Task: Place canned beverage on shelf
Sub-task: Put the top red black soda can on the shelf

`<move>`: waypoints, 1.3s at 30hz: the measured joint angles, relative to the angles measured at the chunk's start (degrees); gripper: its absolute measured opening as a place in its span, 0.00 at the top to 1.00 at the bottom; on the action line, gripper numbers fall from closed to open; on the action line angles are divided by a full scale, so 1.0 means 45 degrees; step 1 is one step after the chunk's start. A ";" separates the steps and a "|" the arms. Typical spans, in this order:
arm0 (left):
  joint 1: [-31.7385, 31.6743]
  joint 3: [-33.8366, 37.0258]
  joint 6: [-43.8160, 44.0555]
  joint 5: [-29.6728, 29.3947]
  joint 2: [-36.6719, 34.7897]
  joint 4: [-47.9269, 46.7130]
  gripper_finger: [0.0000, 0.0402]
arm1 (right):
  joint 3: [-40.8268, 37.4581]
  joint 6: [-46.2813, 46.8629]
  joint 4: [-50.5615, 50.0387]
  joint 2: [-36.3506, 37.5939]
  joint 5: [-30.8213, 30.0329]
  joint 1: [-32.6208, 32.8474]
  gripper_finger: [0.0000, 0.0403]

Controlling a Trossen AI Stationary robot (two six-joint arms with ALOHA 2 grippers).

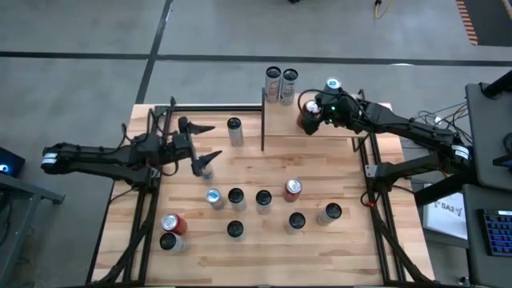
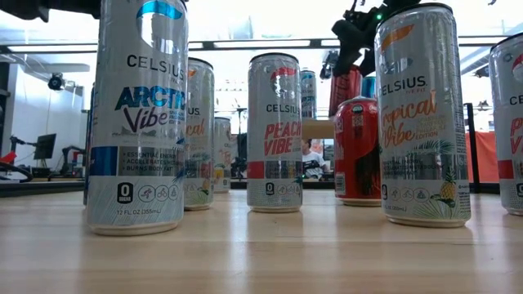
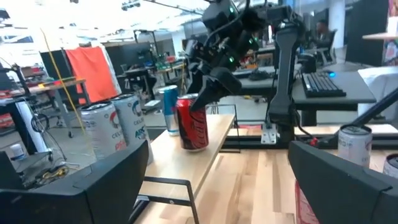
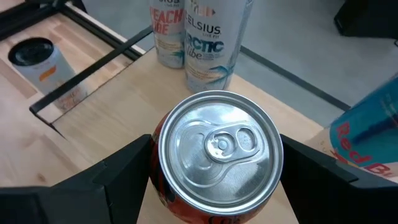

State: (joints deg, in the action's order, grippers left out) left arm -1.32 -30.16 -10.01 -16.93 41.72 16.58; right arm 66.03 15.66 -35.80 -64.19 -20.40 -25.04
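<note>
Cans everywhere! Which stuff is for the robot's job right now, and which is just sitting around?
For the job:
- red cola can, standing on the shelf
- right gripper, fingers either side of it

Just sitting:
- left gripper, open, empty
- Celsius cans on the shelf
- cans on the table

"CELSIUS ARCTIC Vibe" on near-left can (image 2: 137, 114), "PEACH VIBE" on mid can (image 2: 274, 131), "Tropical Vibe" on rt can (image 2: 421, 114).

red can (image 4: 217, 180), light-wood shelf (image 4: 124, 106)

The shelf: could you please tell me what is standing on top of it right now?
On the shelf: two tall Celsius cans, a red can between the right hand's fingers, and a blue can. The arm hides the board beneath it.
</note>
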 joint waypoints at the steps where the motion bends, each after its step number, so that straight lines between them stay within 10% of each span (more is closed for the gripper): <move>1: 0.0000 0.0050 -0.0003 -0.0082 -0.0084 0.0082 0.08 | -0.0037 0.0013 0.0118 0.0000 -0.0002 0.0000 0.27; 39: 0.0000 0.0216 0.0094 -0.0150 0.0135 0.0519 0.08 | -0.0547 -0.0529 0.0414 0.0021 -0.0045 0.0000 0.27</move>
State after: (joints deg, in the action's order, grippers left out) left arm -1.32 -29.19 -9.59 -17.61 42.33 18.92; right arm 63.57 13.28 -33.93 -64.10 -20.60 -25.04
